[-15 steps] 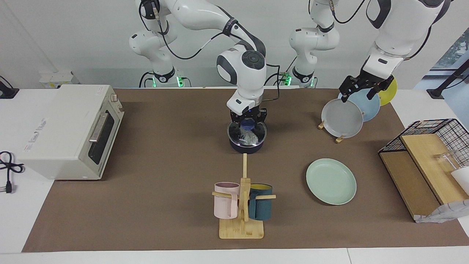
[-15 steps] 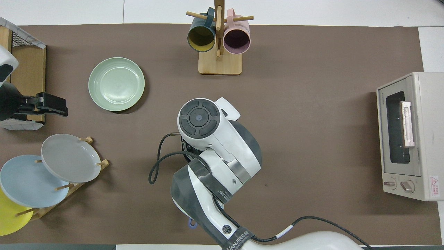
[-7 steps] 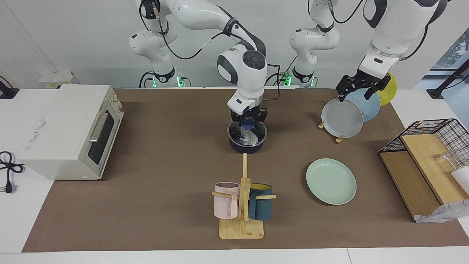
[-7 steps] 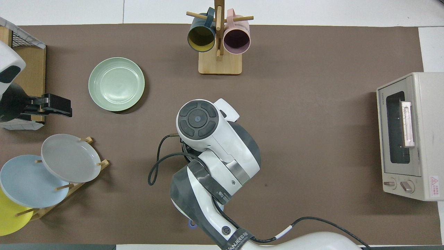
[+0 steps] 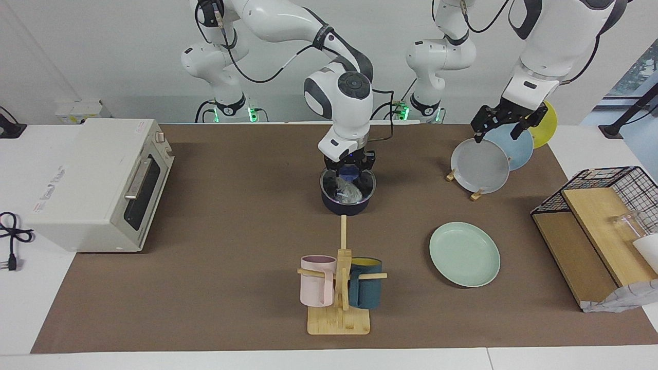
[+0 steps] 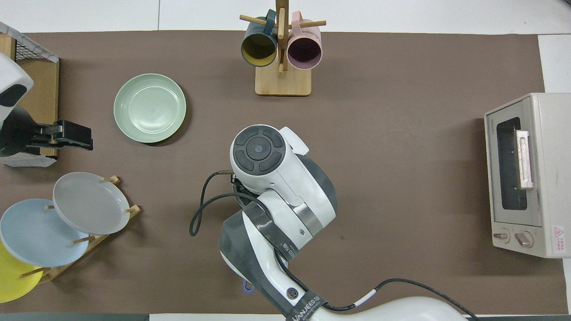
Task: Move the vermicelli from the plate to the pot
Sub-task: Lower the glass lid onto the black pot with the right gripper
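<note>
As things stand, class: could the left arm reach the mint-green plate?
Probably yes. The left end effector hangs open over the plate rack, and the plate lies bare at that arm's end of the table, with nothing standing between them.

Matt mint plate [image 5: 464,254], translucent wispy vermicelli [image 5: 347,191] in glossy dark pot [image 5: 347,204], bare wooden mug stand [image 5: 339,321], brown matt surface [image 5: 231,257].

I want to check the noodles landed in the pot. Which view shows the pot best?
The facing view. There the pot shows its rim, dark wall and the vermicelli inside, under the right hand. In the overhead view the right arm covers the pot; only a blue bit, likely its handle, shows.
</note>
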Controlling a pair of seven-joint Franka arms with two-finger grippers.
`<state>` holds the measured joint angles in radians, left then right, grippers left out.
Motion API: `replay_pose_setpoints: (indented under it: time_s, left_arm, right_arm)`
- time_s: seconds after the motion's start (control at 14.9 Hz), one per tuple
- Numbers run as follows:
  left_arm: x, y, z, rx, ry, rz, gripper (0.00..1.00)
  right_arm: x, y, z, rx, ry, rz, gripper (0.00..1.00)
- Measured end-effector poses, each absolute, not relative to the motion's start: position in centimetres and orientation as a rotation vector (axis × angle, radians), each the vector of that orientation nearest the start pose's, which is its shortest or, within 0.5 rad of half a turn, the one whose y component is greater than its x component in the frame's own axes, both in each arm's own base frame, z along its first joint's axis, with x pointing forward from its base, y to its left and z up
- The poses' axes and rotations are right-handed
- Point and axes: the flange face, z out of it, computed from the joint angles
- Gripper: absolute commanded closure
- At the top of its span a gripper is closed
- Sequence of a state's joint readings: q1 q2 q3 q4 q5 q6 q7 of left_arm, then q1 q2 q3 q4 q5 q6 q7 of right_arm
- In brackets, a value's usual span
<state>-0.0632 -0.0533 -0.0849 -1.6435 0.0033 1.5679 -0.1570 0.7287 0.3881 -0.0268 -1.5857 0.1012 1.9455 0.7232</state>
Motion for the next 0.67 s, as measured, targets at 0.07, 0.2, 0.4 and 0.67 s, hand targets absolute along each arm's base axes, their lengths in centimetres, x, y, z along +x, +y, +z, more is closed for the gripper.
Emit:
replay_pose_setpoints:
  time_s: [0.07,0.2,0.4,0.67]
  left_arm:
    - [53.07,-8.0,61.89,-3.141,-0.019,0.036,0.0]
    - [53.13,-7.56,61.88,-3.159,-0.038,0.042,0.0]
    - [53.15,-7.08,61.84,-3.164,-0.054,0.05,0.0]
    - [53.12,-7.14,61.83,-3.165,-0.052,0.053,0.0]
  right_arm:
    - [50.32,43.72,41.03,-3.092,0.09,0.119,0.72]
    - [50.27,43.73,40.96,-3.093,0.09,0.121,0.71]
    - [50.11,43.78,40.75,-3.097,0.086,0.126,0.71]
    - [49.84,43.86,40.59,-3.112,0.069,0.117,0.67]
